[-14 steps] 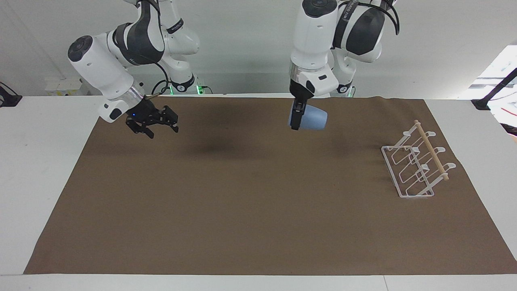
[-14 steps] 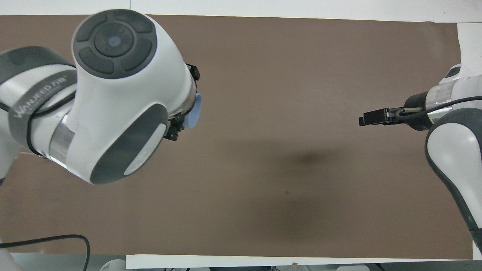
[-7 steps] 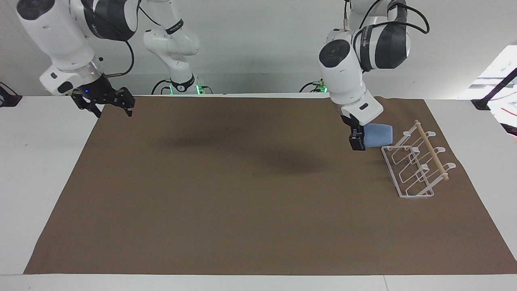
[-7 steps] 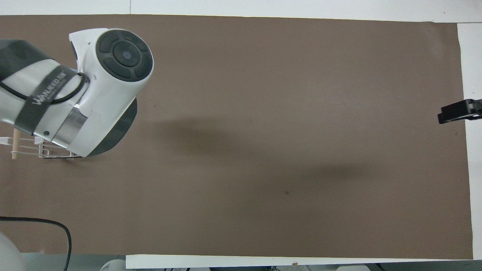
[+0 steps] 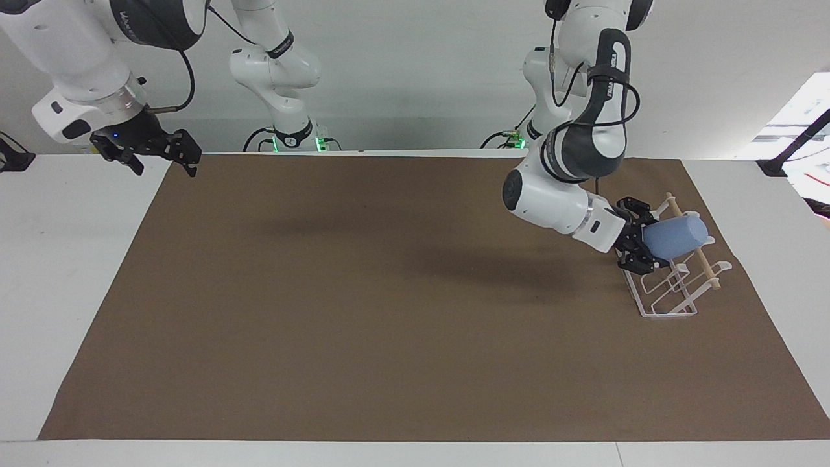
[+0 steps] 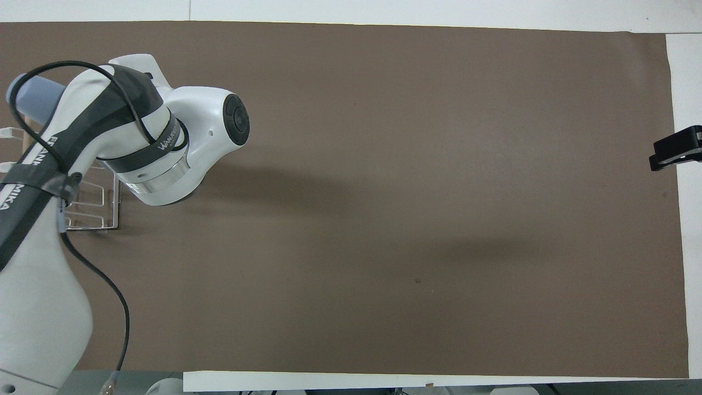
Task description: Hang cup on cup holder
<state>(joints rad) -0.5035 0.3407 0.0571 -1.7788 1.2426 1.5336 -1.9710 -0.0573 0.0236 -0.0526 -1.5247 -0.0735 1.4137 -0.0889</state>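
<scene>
The light-blue cup [image 5: 677, 237] is held by its rim end in my left gripper [image 5: 639, 245], which is shut on it. The cup is tilted, its closed bottom pointing up and toward the left arm's end of the table. It is in the air by the white wire cup holder [image 5: 668, 298], clear of the wooden dowel [image 5: 705, 263]. I cannot tell whether a prong is inside it. In the overhead view the cup [image 6: 33, 101] peeks out past the left arm, above the cup holder [image 6: 93, 211]. My right gripper [image 5: 165, 165] is open and empty, raised over the mat's edge at the right arm's end.
A brown mat [image 5: 389, 311] covers most of the white table [image 5: 65, 259]. The right gripper's tip [image 6: 677, 153] shows at the edge of the overhead view. A black cable [image 6: 118, 307] hangs from the left arm.
My left arm has carried the cup from over the mat to the cup holder, tilting the cup's bottom upward. My right gripper has drifted slightly farther toward its end of the table.
</scene>
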